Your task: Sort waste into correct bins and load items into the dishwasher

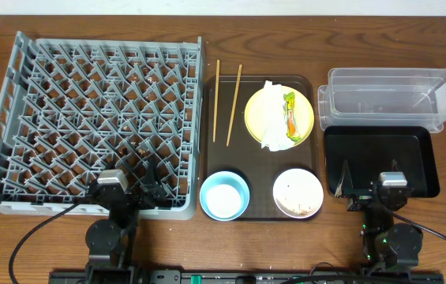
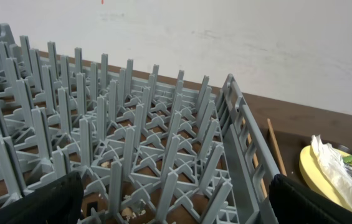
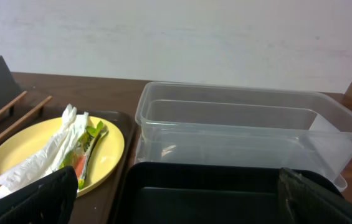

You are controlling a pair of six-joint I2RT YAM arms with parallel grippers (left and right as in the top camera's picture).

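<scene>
Waste sits on the plate (image 1: pixel 254 101) at the far right corner of the brown tray (image 1: pixel 256 162). A crumpled napkin (image 1: pixel 272 118) lies there with the wrapper (image 1: pixel 291 113) against its right side. The white bowl (image 1: pixel 297 192) at the near right corner seems to hold pale crumbs, though the overhead view is too small to be sure. The blue bowl (image 1: pixel 224 195) is at the near left corner, and the chopsticks (image 1: pixel 216 100) lie along the far left edge.

My right gripper (image 3: pixel 176 180) hangs wide and empty over the near edge of the black tray (image 1: pixel 380 162), with the clear tub (image 1: pixel 392 96) just behind it. My left gripper (image 2: pixel 176 190) is also wide and empty, over the near right corner of the rack (image 1: pixel 96 118).

I judge the first step to be lifting the napkin. My right arm is nearer. I should come down on the napkin's bunched middle, pinch only paper, and keep my fingers off the wrapper and the plate rim.
</scene>
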